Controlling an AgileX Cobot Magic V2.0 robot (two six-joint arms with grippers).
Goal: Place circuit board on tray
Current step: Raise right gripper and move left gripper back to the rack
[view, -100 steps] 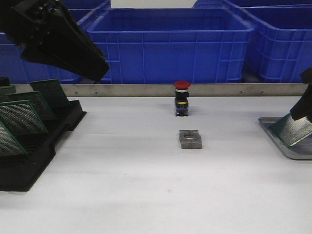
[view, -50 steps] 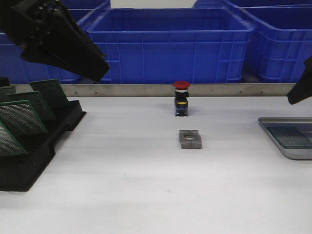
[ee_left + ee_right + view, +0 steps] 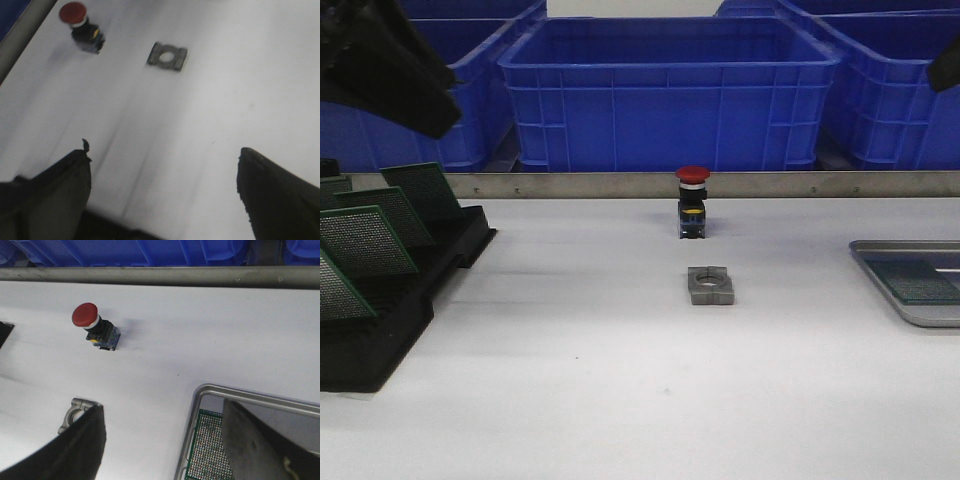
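Observation:
The silver-grey tray (image 3: 880, 270) sits at the table's right edge. A green circuit board (image 3: 920, 282) lies flat inside it. In the right wrist view the board (image 3: 207, 450) lies against the tray's rim (image 3: 220, 389). My right gripper (image 3: 162, 407) is open and empty, high above the tray, and only a dark tip of it (image 3: 946, 68) shows at the front view's top right. My left gripper (image 3: 162, 152) is open and empty above bare table. It is the dark mass (image 3: 385, 65) at the front view's top left.
A black slotted rack (image 3: 390, 320) at the left holds several upright green boards (image 3: 365, 240). A red push button (image 3: 692, 200) and a grey metal block (image 3: 710, 285) stand mid-table. Blue crates (image 3: 670, 90) line the back behind a metal rail.
My right gripper has let go of the circuit board, which now lies flat in the tray, and has risen to the top right. My left arm has moved up and to the left.

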